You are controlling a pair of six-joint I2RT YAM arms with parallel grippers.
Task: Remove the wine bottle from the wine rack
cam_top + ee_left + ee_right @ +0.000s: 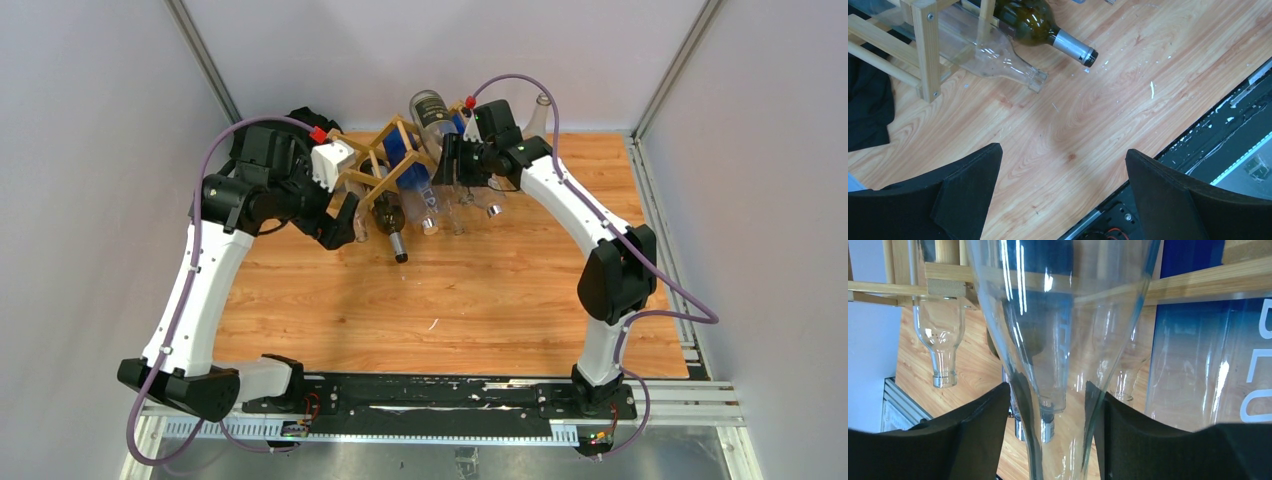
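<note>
The clear wine bottle point(1058, 340) lies in the right side of the wine rack point(352, 180), its neck between the fingers of the right gripper point(1048, 390) — whether they press the glass I cannot tell. The tapered neck may slip, or the pull may drag the rack along. The left gripper point(1063, 150) hangs with fingers wide apart over the table point(1088, 115). Count: one rack, one dark green bottle point(1028, 20), two blue bottles point(403, 152), at least three clear ones.
</note>
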